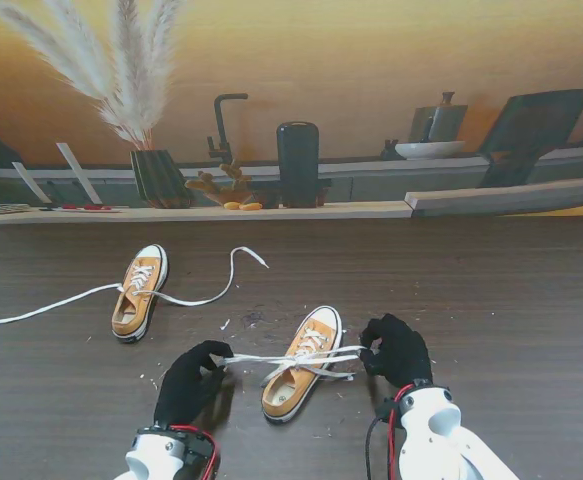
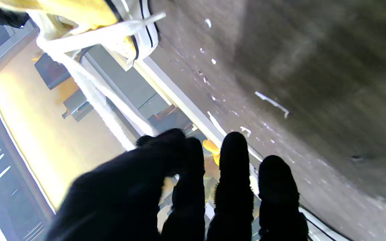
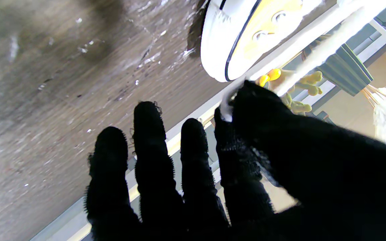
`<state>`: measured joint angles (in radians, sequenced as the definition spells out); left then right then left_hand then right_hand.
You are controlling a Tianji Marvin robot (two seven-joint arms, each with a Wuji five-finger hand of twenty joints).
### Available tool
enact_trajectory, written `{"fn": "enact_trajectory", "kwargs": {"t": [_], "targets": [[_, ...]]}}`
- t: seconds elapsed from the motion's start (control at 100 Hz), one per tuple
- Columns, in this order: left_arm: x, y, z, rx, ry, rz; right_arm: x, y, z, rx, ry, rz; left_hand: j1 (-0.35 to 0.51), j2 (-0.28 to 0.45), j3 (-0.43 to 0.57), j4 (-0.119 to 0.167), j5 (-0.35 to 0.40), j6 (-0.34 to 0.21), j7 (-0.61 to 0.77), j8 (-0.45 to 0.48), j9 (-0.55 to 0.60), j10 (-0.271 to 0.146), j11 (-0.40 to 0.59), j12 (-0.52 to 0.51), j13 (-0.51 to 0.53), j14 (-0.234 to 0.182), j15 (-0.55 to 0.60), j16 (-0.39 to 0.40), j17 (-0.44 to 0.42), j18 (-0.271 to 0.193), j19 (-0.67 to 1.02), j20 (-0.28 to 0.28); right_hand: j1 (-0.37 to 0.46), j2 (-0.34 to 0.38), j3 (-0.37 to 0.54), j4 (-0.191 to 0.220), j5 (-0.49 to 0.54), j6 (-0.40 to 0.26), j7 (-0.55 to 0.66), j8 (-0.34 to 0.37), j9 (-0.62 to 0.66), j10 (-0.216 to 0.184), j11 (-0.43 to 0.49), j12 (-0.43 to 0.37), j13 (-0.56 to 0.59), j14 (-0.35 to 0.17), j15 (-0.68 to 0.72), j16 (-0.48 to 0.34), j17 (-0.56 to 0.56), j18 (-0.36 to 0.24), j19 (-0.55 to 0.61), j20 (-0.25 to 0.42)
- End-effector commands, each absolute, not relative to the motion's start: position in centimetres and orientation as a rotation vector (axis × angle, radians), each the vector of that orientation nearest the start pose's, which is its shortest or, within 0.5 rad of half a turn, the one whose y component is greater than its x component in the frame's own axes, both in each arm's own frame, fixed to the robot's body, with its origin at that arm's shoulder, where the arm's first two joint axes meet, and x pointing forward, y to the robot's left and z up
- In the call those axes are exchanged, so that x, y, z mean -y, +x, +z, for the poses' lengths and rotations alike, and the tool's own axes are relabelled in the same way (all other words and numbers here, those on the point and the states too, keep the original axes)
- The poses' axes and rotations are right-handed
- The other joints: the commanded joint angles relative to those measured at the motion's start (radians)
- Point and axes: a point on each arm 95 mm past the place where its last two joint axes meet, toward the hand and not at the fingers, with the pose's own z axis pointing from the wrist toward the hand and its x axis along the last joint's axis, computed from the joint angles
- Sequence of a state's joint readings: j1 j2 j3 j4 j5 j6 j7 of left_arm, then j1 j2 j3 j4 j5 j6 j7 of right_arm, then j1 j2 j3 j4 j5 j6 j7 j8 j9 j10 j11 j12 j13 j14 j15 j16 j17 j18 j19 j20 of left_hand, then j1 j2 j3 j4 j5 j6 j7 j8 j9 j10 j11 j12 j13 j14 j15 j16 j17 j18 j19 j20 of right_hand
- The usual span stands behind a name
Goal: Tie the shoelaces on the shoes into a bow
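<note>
We are pinching one loop of the bow in our left hand and the other in our right hand, thumb against forefinger, stretching the laces sideways across the near shoe. That shoe is lying between the hands, long axis running near-left to far-right, toe pointing far-right. Two loops are showing, so we judge the bow is formed and being pulled tight. The far shoe, left and farther off, toe pointing away, is sitting untied, its lace trailing across the table.
</note>
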<state>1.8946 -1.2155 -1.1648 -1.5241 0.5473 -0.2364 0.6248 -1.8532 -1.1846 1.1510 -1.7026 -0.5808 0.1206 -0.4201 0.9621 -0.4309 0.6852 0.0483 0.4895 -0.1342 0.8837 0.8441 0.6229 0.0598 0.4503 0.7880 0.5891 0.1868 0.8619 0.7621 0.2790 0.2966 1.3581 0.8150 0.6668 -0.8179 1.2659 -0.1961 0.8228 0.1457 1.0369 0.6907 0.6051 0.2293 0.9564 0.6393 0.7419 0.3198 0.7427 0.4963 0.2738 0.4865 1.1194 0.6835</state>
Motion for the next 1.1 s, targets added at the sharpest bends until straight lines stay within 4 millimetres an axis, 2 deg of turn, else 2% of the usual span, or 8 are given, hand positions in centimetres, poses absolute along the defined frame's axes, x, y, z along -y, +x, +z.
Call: {"fn": "enact_trajectory", "kwargs": {"t": [0.0, 0.03, 0.08, 0.22, 0.43, 0.76, 1.05, 1.09], "targets": [[2.3, 26.8, -40.8, -0.755, -1.657, -1.973, -3.4, 29.8, -37.3, -0.946, 1.719, 1.724, -0.092, 0.059, -0.068, 0.062, -0.087, -0.01, -0.173, -0.175, -0.094, -0.004, 0.009, -0.145, -0.061, -0.041, 0.02, -0.04, -0.036, -0.051, -0.02, 0.014, -0.014, 0.003, -0.014, 0.011, -0.1, -0.031, -0.084, -0.107, -0.048, -0.004, -0.033, -0.031, -0.034, 0.008, -0.034, -0.02, -0.031, 0.007, -0.015, -0.017], [2.2, 26.6, -40.7, -0.759, -1.645, -1.976, -3.4, 29.6, -37.2, -0.949, 1.712, 1.732, -0.119, 0.062, -0.09, 0.082, -0.123, 0.03, -0.273, -0.257, -0.128, -0.007, -0.001, -0.165, -0.079, -0.049, 0.008, -0.042, -0.053, -0.06, -0.03, 0.011, -0.055, 0.032, -0.016, 0.036, -0.114, -0.014, -0.216, -0.133, -0.068, -0.005, -0.051, -0.054, -0.05, 0.006, -0.053, -0.025, -0.042, 0.002, -0.021, -0.017], [2.2, 26.3, -40.4, -0.77, -1.615, -1.979, -3.4, 29.4, -37.1, -0.963, 1.691, 1.747, -0.156, 0.049, -0.116, 0.09, -0.16, 0.072, -0.367, -0.349, -0.17, -0.001, -0.017, -0.179, -0.103, -0.058, -0.01, -0.043, -0.073, -0.073, -0.041, 0.007, -0.117, 0.077, -0.023, 0.119, -0.135, 0.006, -0.429, -0.086, -0.104, -0.01, -0.079, -0.093, -0.077, 0.0, -0.091, -0.039, -0.06, -0.005, -0.037, -0.016], [1.8, 25.2, -39.4, -0.796, -1.548, -1.979, -3.5, 28.8, -36.4, -1.01, 1.631, 1.794, -0.196, 0.016, -0.157, 0.082, -0.215, 0.128, -0.492, -0.456, -0.253, -0.005, -0.06, -0.204, -0.165, -0.067, -0.063, -0.05, -0.128, -0.091, -0.085, -0.011, -0.137, 0.075, -0.144, 0.085, -0.254, 0.031, -0.576, -0.172, -0.17, -0.019, -0.148, -0.158, -0.128, -0.013, -0.173, -0.069, -0.101, -0.026, -0.091, -0.032], [1.6, 24.2, -38.0, -0.858, -1.458, -1.962, -5.3, 27.9, -35.1, -1.169, 1.477, 1.828, -0.197, 0.03, -0.233, 0.072, -0.194, 0.13, -0.53, -0.483, -0.286, 0.012, -0.118, -0.245, -0.21, -0.056, -0.166, -0.075, -0.176, -0.081, -0.186, -0.033, -0.195, 0.123, -0.256, 0.06, -0.322, 0.04, -0.633, -0.263, -0.212, -0.022, -0.213, -0.216, -0.172, -0.018, -0.251, -0.09, -0.143, -0.042, -0.173, -0.045], [1.5, 23.1, -35.9, -1.09, -1.392, -1.757, -10.0, 27.7, -34.9, -1.416, 1.195, 1.754, -0.142, 0.092, -0.392, 0.092, -0.141, 0.123, -0.57, -0.464, -0.302, 0.02, -0.212, -0.311, -0.251, -0.038, -0.363, -0.143, -0.223, -0.086, -0.363, -0.065, -0.245, 0.168, -0.335, 0.066, -0.355, 0.022, -0.639, -0.287, -0.243, -0.025, -0.237, -0.232, -0.204, -0.018, -0.342, -0.12, -0.173, -0.046, -0.261, -0.069], [0.1, 22.5, -36.8, -1.105, -1.38, -1.585, -13.3, 27.8, -36.3, -1.511, 0.977, 1.609, -0.267, 0.192, -0.62, 0.027, -0.126, 0.137, -0.606, -0.458, -0.294, 0.031, -0.242, -0.322, -0.255, -0.025, -0.402, -0.149, -0.227, -0.083, -0.408, -0.059, -0.262, 0.185, -0.371, 0.074, -0.409, 0.028, -0.655, -0.297, -0.307, -0.022, -0.241, -0.233, -0.215, -0.006, -0.383, -0.134, -0.171, -0.037, -0.286, -0.075], [-0.2, 22.6, -37.0, -1.098, -1.376, -1.569, -13.7, 27.9, -36.6, -1.518, 0.935, 1.579, -0.29, 0.211, -0.654, 0.001, -0.126, 0.138, -0.614, -0.459, -0.292, 0.033, -0.245, -0.321, -0.255, -0.023, -0.405, -0.146, -0.228, -0.082, -0.409, -0.057, -0.265, 0.184, -0.375, 0.075, -0.414, 0.028, -0.655, -0.297, -0.316, -0.022, -0.239, -0.232, -0.212, -0.003, -0.384, -0.135, -0.164, -0.035, -0.284, -0.075]]}}
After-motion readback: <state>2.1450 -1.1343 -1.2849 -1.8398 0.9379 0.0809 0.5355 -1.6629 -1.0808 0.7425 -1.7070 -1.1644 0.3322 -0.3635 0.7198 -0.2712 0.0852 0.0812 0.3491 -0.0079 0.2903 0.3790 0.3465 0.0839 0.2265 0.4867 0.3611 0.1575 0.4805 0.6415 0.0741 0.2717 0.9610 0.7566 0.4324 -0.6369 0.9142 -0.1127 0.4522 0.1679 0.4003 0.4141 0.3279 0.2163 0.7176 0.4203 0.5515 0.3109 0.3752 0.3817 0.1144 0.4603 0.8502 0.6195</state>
